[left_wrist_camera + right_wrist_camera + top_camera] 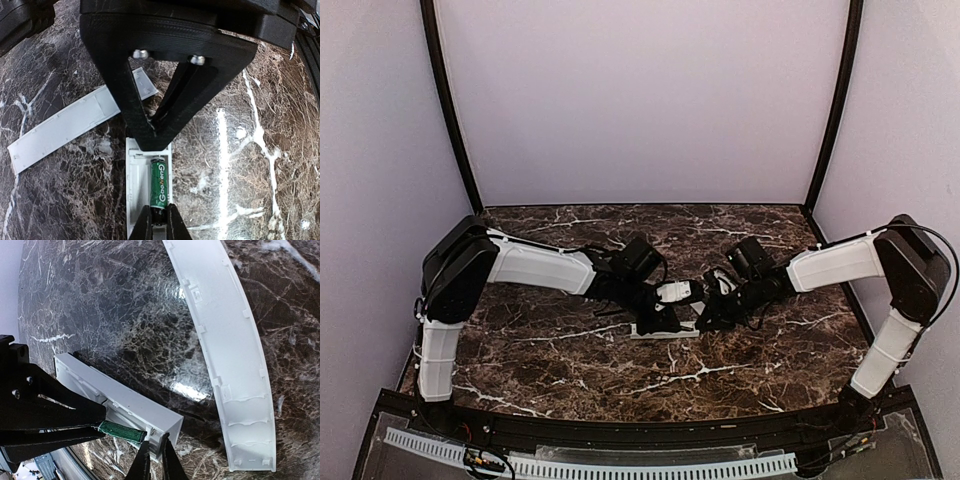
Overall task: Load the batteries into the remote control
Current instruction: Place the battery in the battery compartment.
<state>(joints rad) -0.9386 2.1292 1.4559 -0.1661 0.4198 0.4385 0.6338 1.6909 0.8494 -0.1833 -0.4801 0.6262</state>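
1. Remote control, a long, slim white plastic bar with an open recess: one. Also one green cylindrical battery with a black end, one flat white cover strip and two black-and-white arms.
2. The remote control lies flat near the middle of the dark, white-veined marble surface with its recess facing up. Its long axis follows the line from one pincer to the other.
3. The battery is tilted lengthwise over the recess, with its black end held up towards the left pincer.
4. The cover strip lies on the surface beside the remote control, apart from it and at a slant.
5. The left arm and right arm reach inward from the outer sides. Their wrists dip down and their pincers face each other.
6. The left pincer is closed on the battery's black end, one fingertip on each side.
7. The right pincer has its fingers almost together at the end wall of the remote control. I cannot tell whether they pinch that wall.
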